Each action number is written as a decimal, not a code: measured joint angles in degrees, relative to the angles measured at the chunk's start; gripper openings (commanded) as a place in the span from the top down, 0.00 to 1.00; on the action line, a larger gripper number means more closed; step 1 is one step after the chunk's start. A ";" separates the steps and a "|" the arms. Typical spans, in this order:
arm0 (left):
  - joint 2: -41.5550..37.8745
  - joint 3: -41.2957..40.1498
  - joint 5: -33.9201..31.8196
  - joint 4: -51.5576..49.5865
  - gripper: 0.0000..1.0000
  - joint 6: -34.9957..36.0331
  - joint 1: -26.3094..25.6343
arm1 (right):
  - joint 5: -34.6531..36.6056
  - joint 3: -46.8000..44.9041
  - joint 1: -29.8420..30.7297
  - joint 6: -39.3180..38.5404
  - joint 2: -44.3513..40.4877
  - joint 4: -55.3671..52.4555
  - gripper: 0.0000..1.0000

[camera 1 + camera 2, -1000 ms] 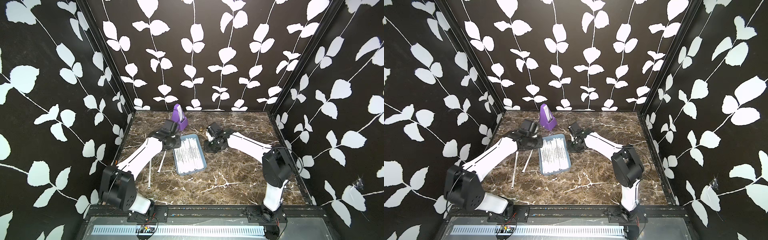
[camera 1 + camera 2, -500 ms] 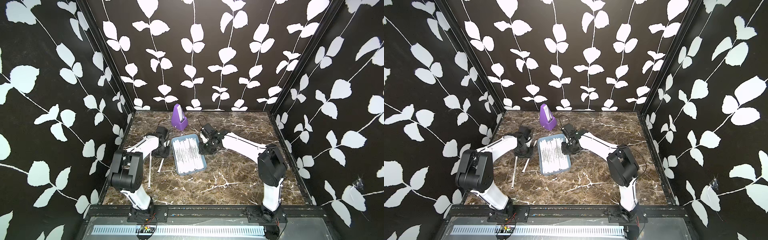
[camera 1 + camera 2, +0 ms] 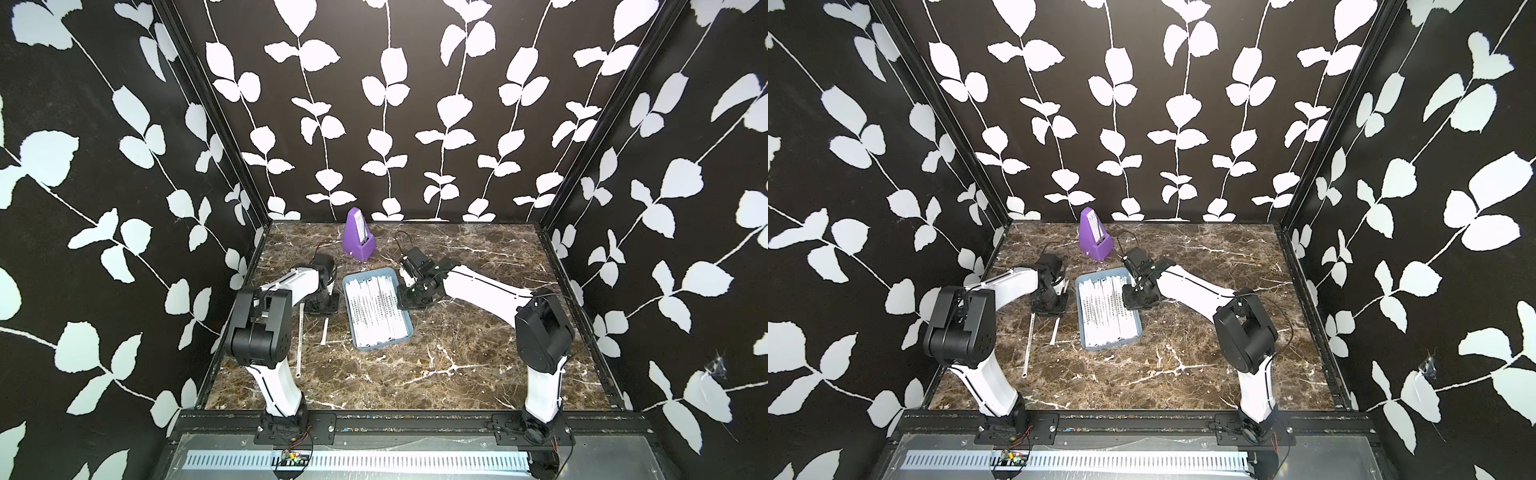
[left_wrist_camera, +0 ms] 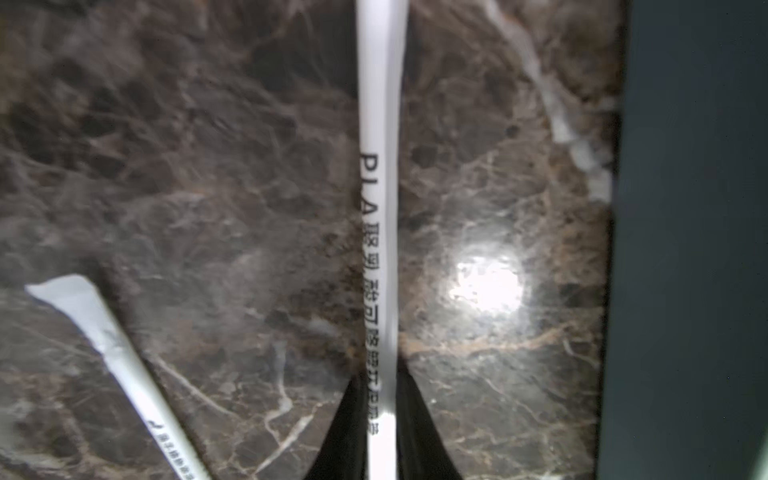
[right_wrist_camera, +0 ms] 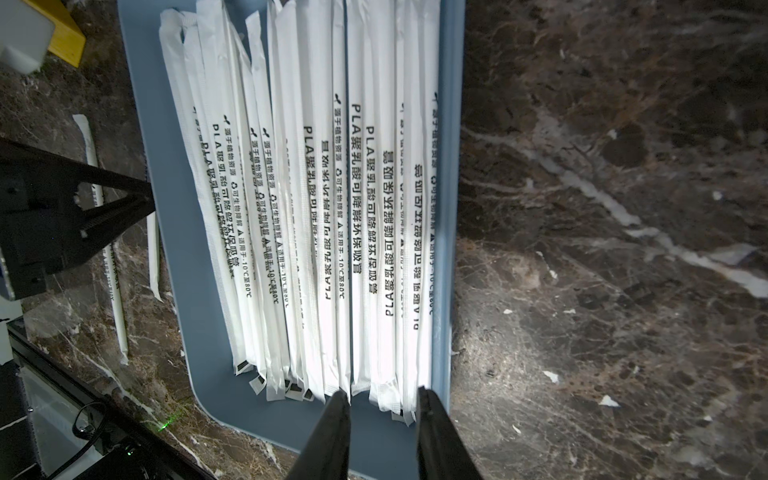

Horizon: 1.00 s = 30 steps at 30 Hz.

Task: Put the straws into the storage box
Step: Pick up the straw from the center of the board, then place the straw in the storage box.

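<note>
The storage box (image 3: 353,280), a light blue tray, lies mid-table and is packed with several white wrapped straws (image 3: 376,309), as both top views show (image 3: 1106,309). Two more straws (image 3: 300,340) (image 3: 324,330) lie on the marble to its left. My left gripper (image 4: 382,415) is down on the table there, shut on the straw (image 4: 380,124) that runs along the box wall (image 4: 685,249). The other loose straw (image 4: 120,365) lies beside it. My right gripper (image 5: 382,399) stands open over the box's far right corner, by the straw ends (image 5: 324,208).
A purple metronome (image 3: 359,235) stands behind the box near the back wall. Black walls with white leaves close in the table on three sides. Bare marble spreads to the right and in front of the box.
My left arm has swung from the box's far left corner down onto the loose straws, and its jaws have closed on one. The right gripper has edged closer to the box.
</note>
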 measured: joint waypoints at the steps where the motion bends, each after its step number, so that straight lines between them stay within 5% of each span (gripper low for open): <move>1: 0.00 0.00 -0.02 0.00 0.90 -0.02 0.00 | 0.13 0.00 0.00 -0.04 0.00 0.00 0.71; 7: -2.27 -0.20 -0.04 -1.03 1.00 -0.74 0.04 | 0.28 0.00 -0.92 -0.07 0.00 0.07 0.71; 13: -15.50 -0.50 -1.05 -4.68 1.00 -7.48 -1.53 | -0.33 -0.15 -5.16 -0.09 -0.24 0.46 0.71; 18: -20.68 1.38 -0.74 -1.97 1.00 -20.11 -14.51 | -0.87 -0.15 -8.09 0.02 -0.26 1.05 0.71; 22: -15.85 1.42 2.14 7.04 1.00 -31.08 -23.10 | -0.90 -0.20 -8.55 0.20 -0.46 1.40 0.71; 30: 1.03 5.64 2.03 15.19 1.00 -42.82 -26.62 | -1.07 -4.04 -8.55 0.24 -3.15 2.23 0.71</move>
